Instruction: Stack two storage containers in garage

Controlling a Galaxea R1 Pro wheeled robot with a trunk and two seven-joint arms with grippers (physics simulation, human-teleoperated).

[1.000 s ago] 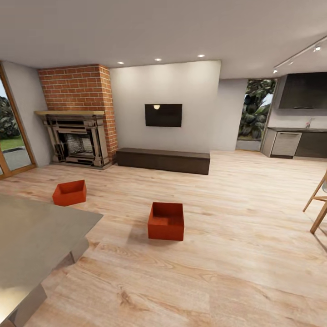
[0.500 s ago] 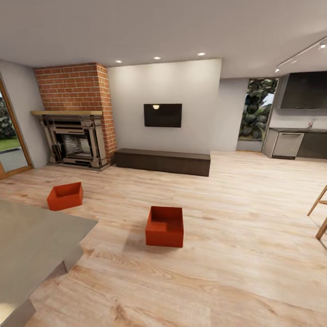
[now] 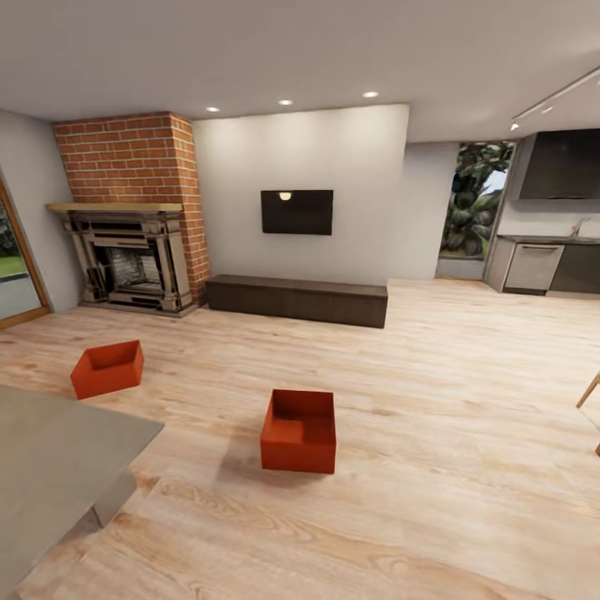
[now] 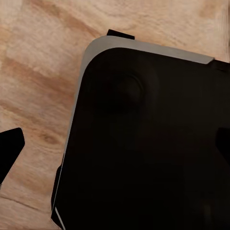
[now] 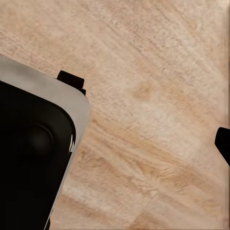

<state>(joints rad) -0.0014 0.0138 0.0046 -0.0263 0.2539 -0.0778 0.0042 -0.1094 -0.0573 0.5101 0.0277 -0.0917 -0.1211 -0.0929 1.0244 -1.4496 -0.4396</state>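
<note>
Two orange-red storage containers (image 3: pixel 299 431) (image 3: pixel 107 367) well apart on light wood plank floor (image 3: pixel 450 417) (brick fireplace (image 3: pixel 129 212) behind); gripper states impossible to tell

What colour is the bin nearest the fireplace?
Orange-red, plain, like the other bin. The bin near the fireplace shows best in the head view.

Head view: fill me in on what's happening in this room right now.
Nothing is being handled yet. Two orange-red bins sit apart on the light wood floor of a living room: one in the middle, the other further left, nearer the brick fireplace. Both stand upright and look empty. Both wrist cameras look down at wood floor and the robot's dark base.
</note>
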